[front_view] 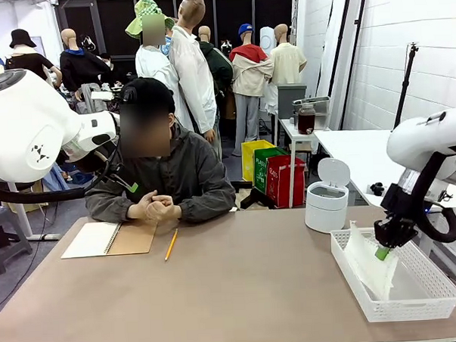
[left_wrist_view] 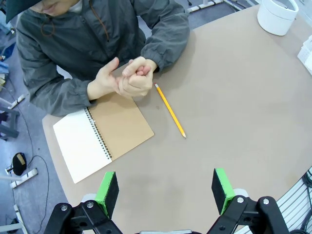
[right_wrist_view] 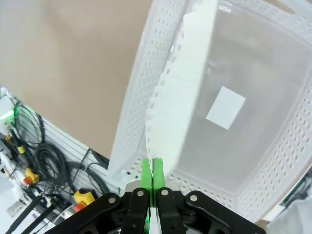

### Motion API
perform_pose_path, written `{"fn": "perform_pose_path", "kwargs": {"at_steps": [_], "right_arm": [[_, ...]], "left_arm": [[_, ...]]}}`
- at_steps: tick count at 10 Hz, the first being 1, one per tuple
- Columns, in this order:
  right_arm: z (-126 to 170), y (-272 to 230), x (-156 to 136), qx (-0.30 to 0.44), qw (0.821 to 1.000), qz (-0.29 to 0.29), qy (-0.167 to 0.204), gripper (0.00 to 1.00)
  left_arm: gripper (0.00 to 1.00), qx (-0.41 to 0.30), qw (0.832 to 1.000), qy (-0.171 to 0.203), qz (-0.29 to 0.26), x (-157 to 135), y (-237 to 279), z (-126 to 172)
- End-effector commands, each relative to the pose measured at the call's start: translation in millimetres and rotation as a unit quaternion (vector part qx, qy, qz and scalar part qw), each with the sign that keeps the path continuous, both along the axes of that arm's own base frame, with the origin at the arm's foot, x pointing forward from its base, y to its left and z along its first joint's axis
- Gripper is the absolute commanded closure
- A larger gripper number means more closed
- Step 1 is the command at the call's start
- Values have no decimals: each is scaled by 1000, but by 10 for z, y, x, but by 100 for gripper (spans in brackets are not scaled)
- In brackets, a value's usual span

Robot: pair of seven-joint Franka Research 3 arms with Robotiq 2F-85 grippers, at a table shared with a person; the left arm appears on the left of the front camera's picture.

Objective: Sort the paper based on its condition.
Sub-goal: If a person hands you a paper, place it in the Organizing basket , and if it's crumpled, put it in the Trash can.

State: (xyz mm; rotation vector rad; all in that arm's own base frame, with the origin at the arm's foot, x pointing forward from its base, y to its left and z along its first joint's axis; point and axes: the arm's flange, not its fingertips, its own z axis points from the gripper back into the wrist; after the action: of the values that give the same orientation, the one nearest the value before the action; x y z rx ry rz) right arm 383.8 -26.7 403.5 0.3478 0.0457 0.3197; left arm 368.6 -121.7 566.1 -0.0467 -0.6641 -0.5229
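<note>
right pincer [right_wrist_view: 152,176]: pressed together on the bottom edge of the paper [right_wrist_view: 183,83], so it's pinching the sheet with the green pads basically touching.

paper: standing on edge over the white basket [front_view: 427,302] at the robot's right end of the surface [front_view: 233,292], leaning along the basket's perforated wall. The torn notebook fringe runs down one side.

left pincer [left_wrist_view: 165,192]: spread wide, holding nothing, hovering over bare surface near the notebook [left_wrist_view: 102,136] and pencil [left_wrist_view: 170,110].

person: hands [left_wrist_view: 127,78] clasped by the notebook, well away from the basket.

risk, hang-up: I'd guess the biggest worry is that fringe snagging on the basket holes, so the sheet hangs on the wall instead of dropping flat.

risk, spill: part of the sheet sits right at the rim. Let go with it tilted outward and it could flop out of the basket.

risk, sticking: thin paper may cling to a pad when the pincer opens and get dragged back up.

risk, crumple: pushing lower while still pinching would probably buckle it, which messes up the condition it's being sorted by.
</note>
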Motion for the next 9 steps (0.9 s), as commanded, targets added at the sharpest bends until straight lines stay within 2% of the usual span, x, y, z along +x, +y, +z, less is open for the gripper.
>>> {"fn": "perform_pose_path", "kwargs": {"at_steps": [1,2,7,9], "right_arm": [[-95,28,22,-40,999,-22,17,100],[-160,23,-13,-56,997,-42,30,100],[-280,15,-23,-110,988,-102,49,100],[-202,20,8,-136,980,-131,61,61]], "left_arm": [[0,0,1000,3,1,-1,13,10],[0,0,1000,3,1,-1,13,10],[0,0,1000,3,1,-1,13,10],[0,0,1000,3,1,-1,13,10]]}}
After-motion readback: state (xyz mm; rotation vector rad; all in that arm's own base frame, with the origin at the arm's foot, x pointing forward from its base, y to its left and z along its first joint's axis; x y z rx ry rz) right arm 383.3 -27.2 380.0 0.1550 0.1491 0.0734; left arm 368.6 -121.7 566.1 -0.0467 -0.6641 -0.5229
